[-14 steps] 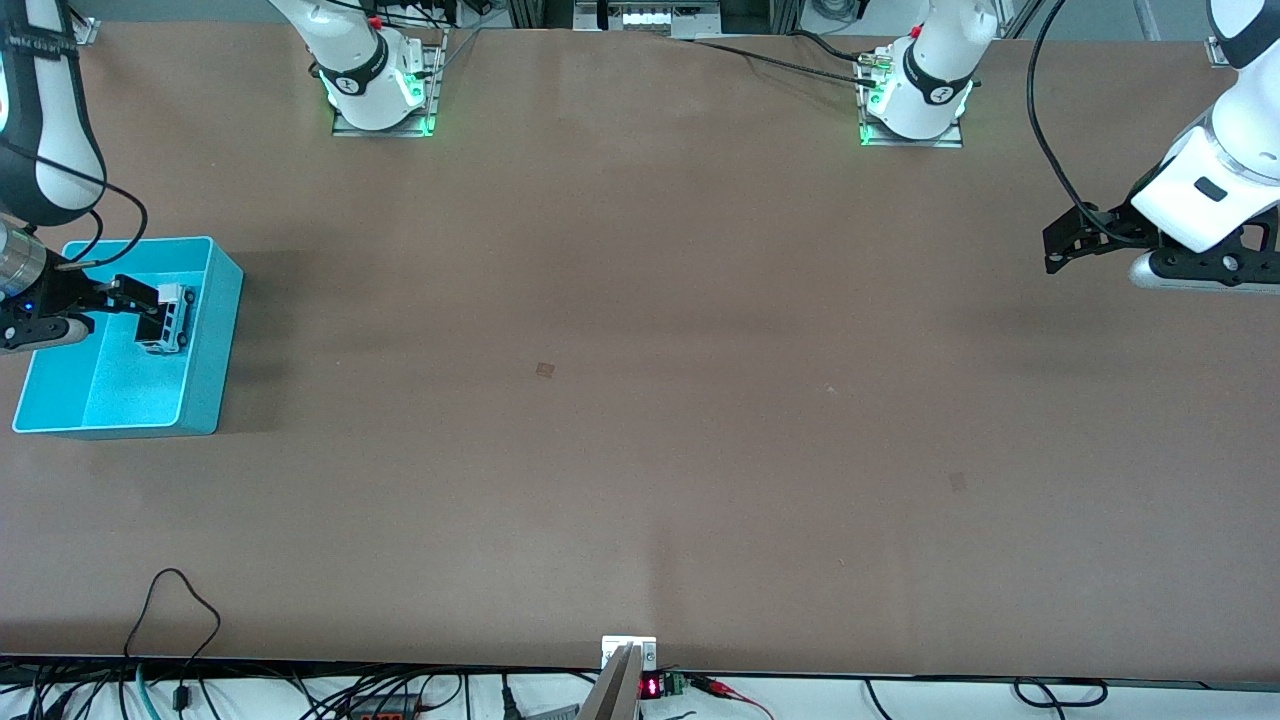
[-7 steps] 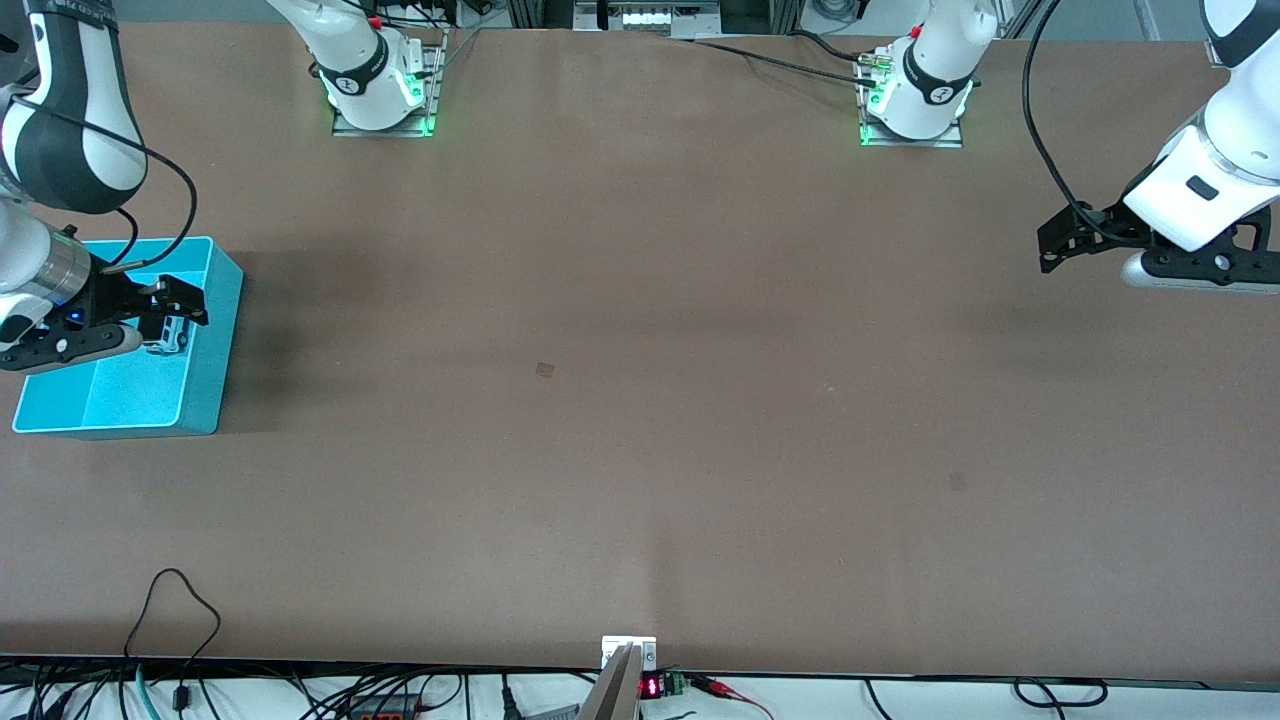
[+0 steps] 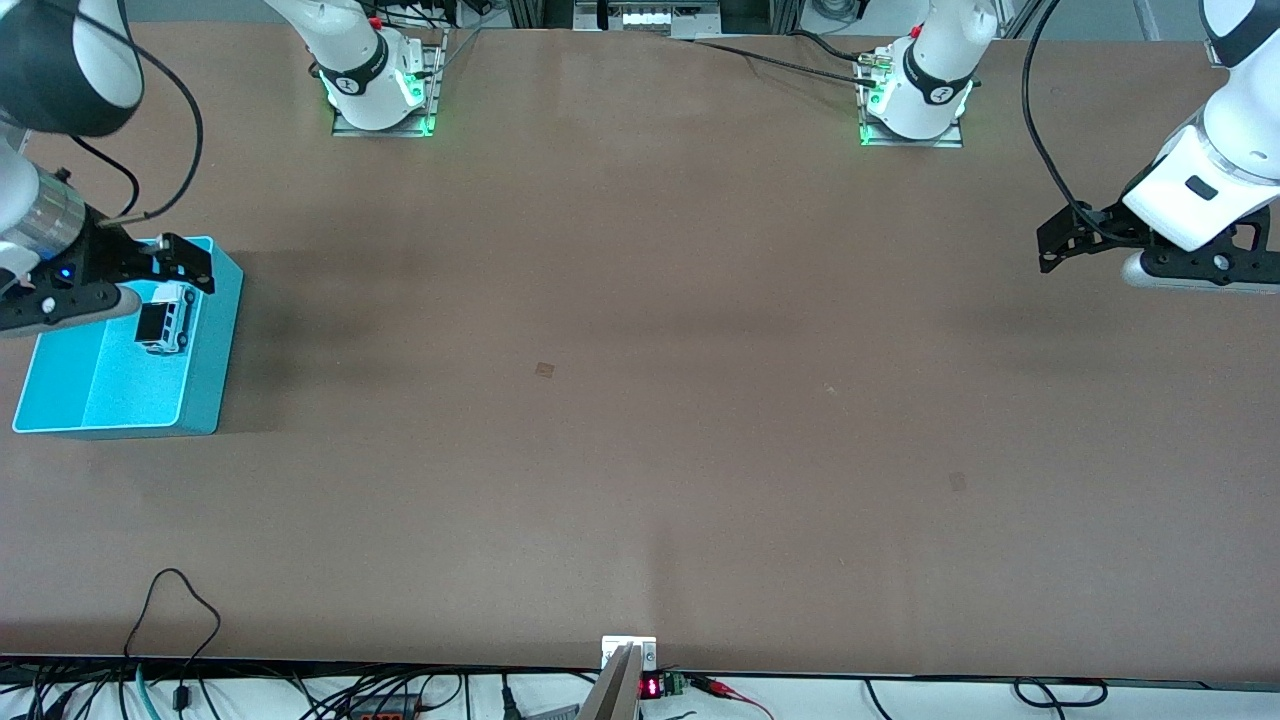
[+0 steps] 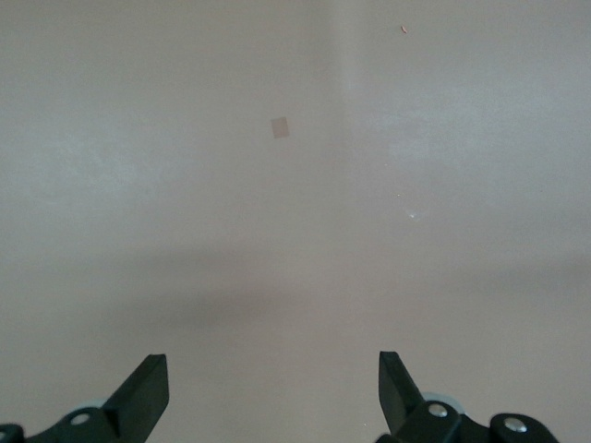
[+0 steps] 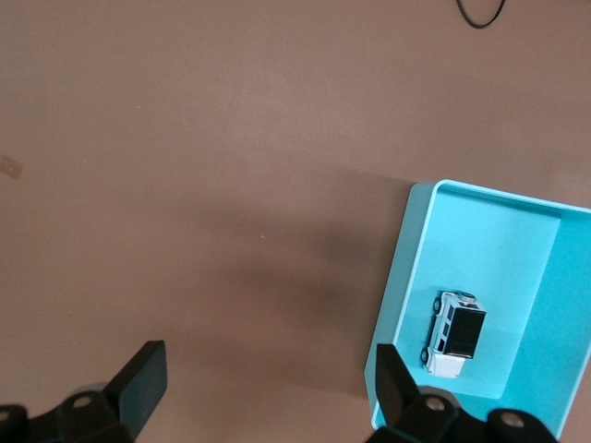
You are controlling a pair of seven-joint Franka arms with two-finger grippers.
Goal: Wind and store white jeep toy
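White jeep toy in cyan bin, released; right gripper spread above it; left gripper spread, waiting.

The front view looks down from high across the worktop, facing both arm bases along its upper edge. Each wrist view looks straight down past its own fingers at the lower edge. The right wrist view shares the cyan bin with the front view's left side.

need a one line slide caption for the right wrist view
White jeep toy lies in the cyan bin, released, with the open right gripper above the bin's edge.
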